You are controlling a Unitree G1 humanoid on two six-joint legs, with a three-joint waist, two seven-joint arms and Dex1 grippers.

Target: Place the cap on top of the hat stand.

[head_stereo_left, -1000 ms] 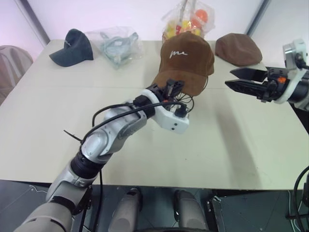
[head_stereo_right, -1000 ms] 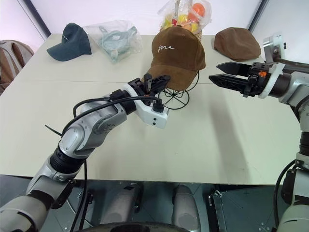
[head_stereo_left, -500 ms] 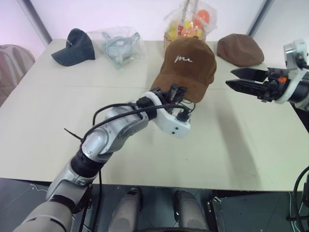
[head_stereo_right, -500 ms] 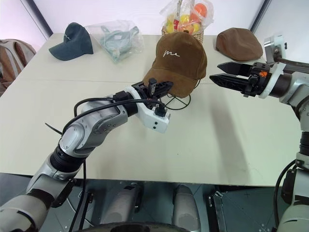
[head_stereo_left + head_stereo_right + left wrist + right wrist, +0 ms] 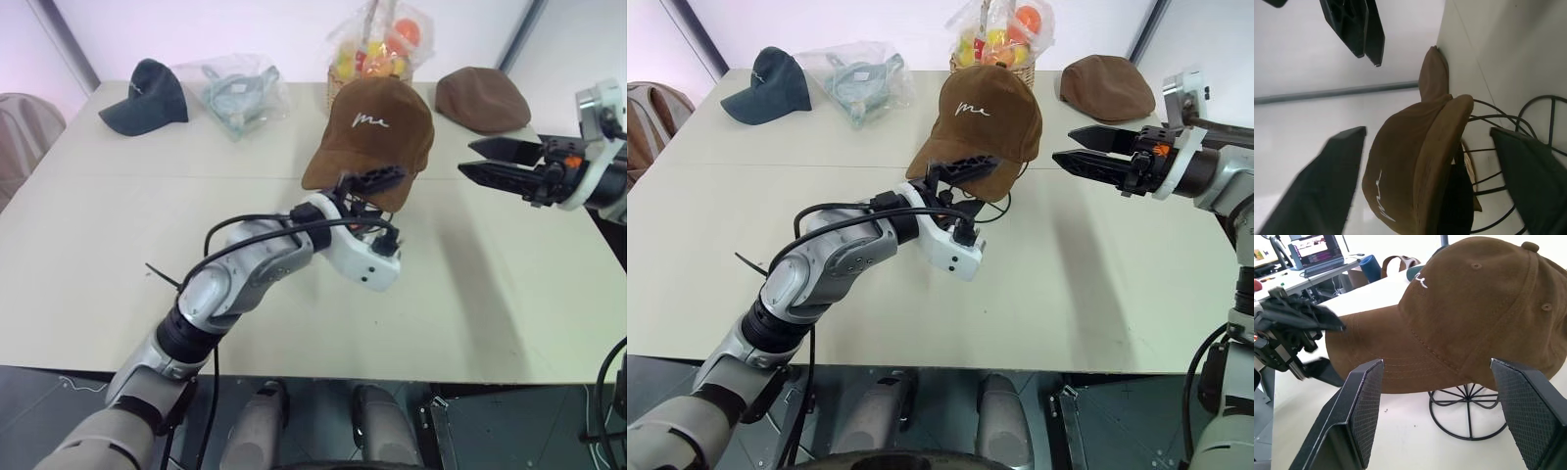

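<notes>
Bare table before hat stand; basket, flat cap crowd behind.

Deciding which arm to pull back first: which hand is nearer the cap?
Left. The left hand is open at the brim of the cap; the right hand hangs open off to its side, clearly apart.

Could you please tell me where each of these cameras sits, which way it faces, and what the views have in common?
Left eye view: on the head, looking forward and down over the table; both arms show, the open left hand at the cap.
Right eye view: the stereo twin, same scene; right hand open beside the cap.
Left wrist view: along the left hand's fingers at the cap's brim and the hat stand.
Right wrist view: between its own fingers at the cap's side.
Shared: all show the cap on the hat stand.
</notes>
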